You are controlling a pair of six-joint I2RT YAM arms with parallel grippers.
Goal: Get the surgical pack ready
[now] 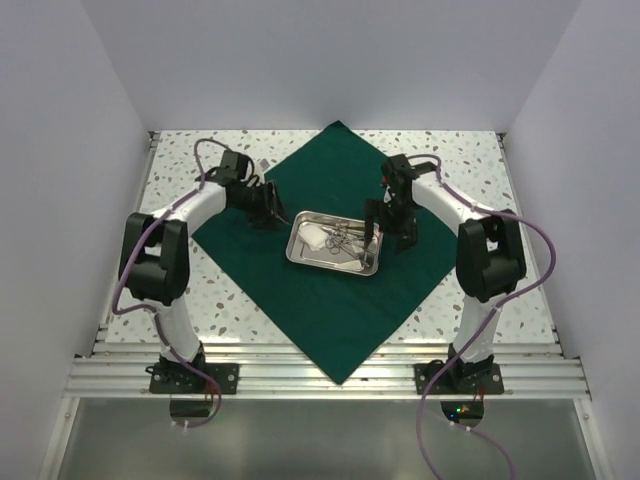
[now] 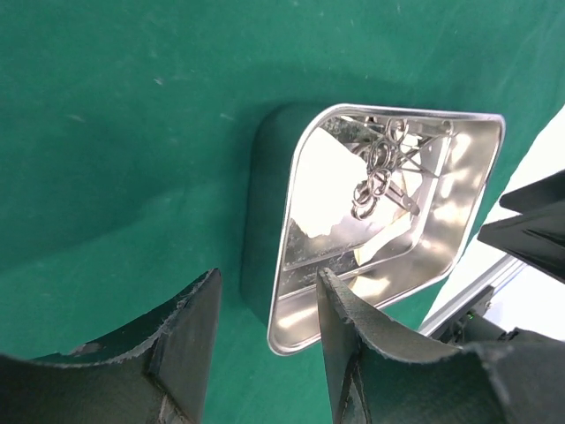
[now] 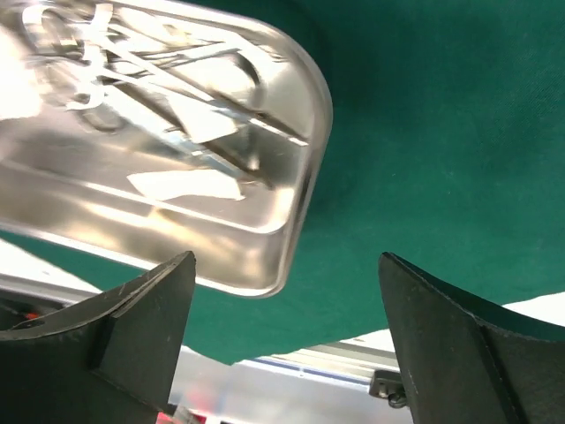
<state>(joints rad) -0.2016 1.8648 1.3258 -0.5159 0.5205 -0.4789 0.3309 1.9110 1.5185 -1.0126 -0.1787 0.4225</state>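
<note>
Loaded tray [image 1: 365,262] waits at centre of green cloth [image 1: 330,160]
Scissor-like instruments [image 1: 348,238] and white gauze [image 1: 314,236] lie in the steel tray, the cloth spread flat on the table [image 1: 470,160]. The left pincer [image 1: 268,212] stands partly parted, the right pincer [image 1: 385,225] wide; neither holds anything. The cloth looks soft and limp, best pinched at a corner; the tray looks stiff and slippery, its load apt to slide

- speckled white desk [image 1: 470,160] with dark flecks
- aluminium rails [image 1: 320,378] along the desk's near edge
- plain white walls [image 1: 60,150] on three sides of it
</note>
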